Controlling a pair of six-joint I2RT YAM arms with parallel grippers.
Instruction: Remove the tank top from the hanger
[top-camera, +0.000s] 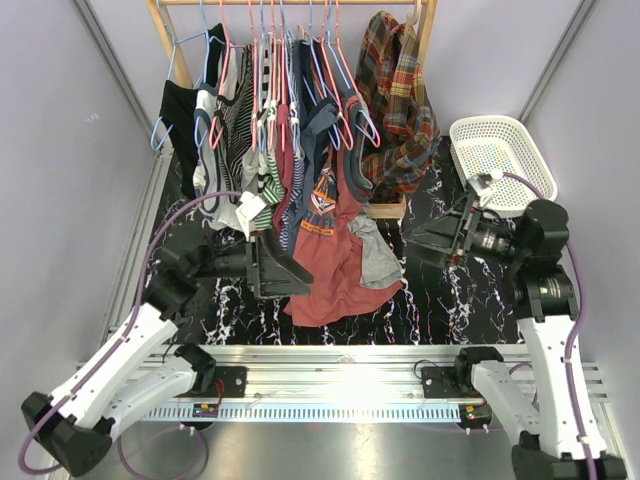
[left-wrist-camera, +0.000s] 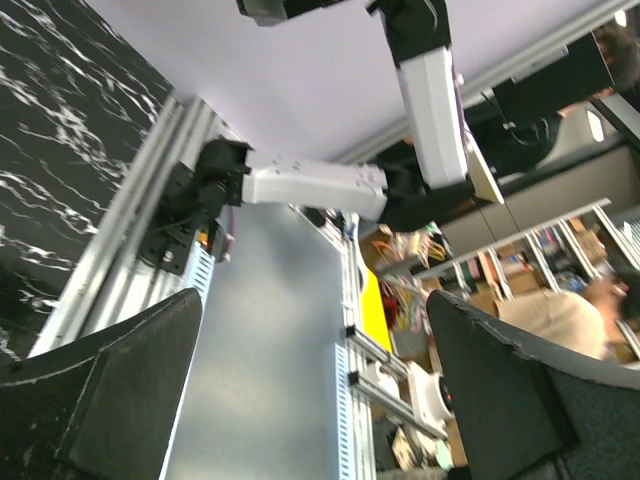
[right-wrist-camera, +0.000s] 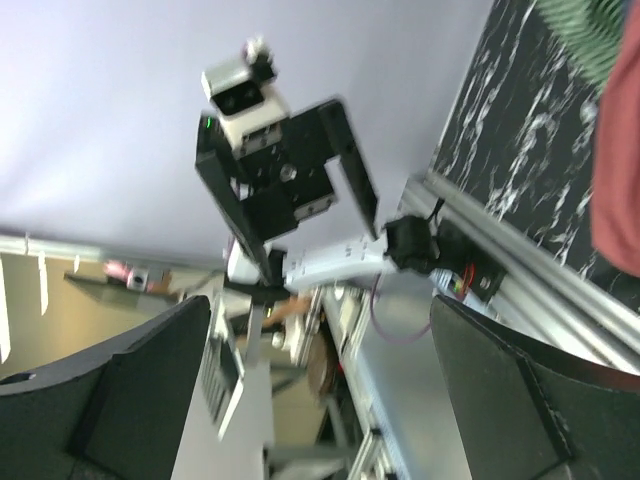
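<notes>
The tank top (top-camera: 268, 190), with thin green and white stripes, hangs on the rack among several crowded hangers (top-camera: 262, 60), left of the big red shirt (top-camera: 335, 260). A corner of it shows at the top right of the right wrist view (right-wrist-camera: 590, 30). My left gripper (top-camera: 298, 275) is open and empty. It sits high in front of the clothes, near the tank top and against the red shirt's left edge. In its own view (left-wrist-camera: 315, 330) nothing lies between the fingers. My right gripper (top-camera: 420, 243) is open and empty, right of the red shirt, pointing left (right-wrist-camera: 320, 320).
A wooden rack (top-camera: 428, 30) holds a plaid shirt (top-camera: 400, 100), navy tops (top-camera: 318, 125) and a black top (top-camera: 182, 110). A grey garment (top-camera: 378, 255) hangs beside the red shirt. A white basket (top-camera: 500, 160) stands at the right. The metal rail (top-camera: 330, 365) runs along the front.
</notes>
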